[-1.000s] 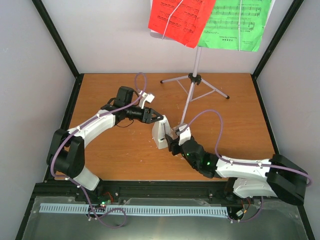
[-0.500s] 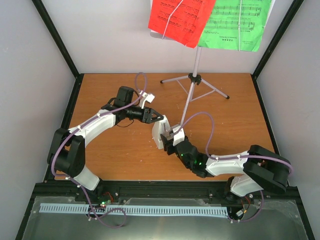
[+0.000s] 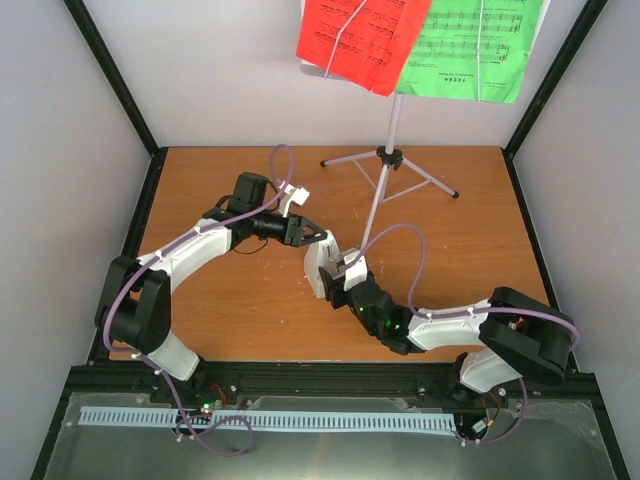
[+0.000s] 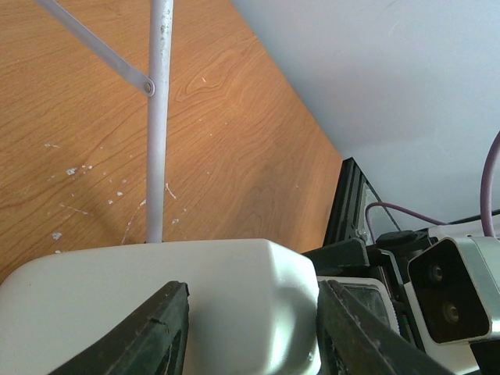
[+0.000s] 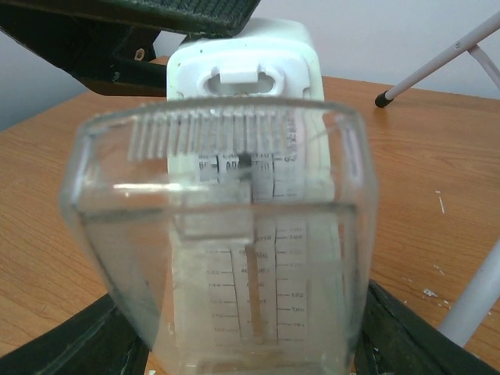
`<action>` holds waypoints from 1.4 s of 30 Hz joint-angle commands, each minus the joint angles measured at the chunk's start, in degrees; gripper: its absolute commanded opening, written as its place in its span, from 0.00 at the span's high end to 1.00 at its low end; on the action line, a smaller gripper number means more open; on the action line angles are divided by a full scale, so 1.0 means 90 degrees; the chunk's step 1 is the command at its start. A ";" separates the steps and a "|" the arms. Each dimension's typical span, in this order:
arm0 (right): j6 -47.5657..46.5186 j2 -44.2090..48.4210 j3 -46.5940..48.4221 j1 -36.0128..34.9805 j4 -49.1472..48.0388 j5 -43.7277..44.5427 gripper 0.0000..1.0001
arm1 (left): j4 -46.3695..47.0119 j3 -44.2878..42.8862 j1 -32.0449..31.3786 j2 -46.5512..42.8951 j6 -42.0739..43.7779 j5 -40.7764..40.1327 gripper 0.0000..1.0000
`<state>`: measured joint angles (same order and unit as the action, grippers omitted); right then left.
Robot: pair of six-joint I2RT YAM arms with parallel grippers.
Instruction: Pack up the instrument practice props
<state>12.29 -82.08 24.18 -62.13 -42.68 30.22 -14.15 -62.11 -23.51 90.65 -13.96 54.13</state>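
metronome (image 3: 318, 270): white, upright mid-table (image 3: 230, 300), near music stand (image 3: 386, 185) | left gripper (image 3: 318, 240): jaws partly spread, clamped on metronome's top | right gripper (image 3: 346, 273): jaws wider, gripping clear cover (image 5: 226, 258) before its face | scale numerals blurred | red page (image 3: 360, 40), green page (image 3: 475, 50) on stand: print unreadable

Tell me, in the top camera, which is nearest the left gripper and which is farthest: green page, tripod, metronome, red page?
From the left gripper:
1. metronome, right at its fingertips.
2. tripod, behind and to the right.
3. red page, up at the back.
4. green page, beside the red one, farther right.
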 commanded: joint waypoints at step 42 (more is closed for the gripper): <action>0.0456 -0.0626 0.0829 0.0289 0.1390 -0.0386 0.19 | -0.0196 -0.0023 0.0034 0.0282 0.0228 -0.0275 0.54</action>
<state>15.66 -86.56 31.24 -60.10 -33.15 29.26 -13.91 -62.11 -23.49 90.98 -13.96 54.98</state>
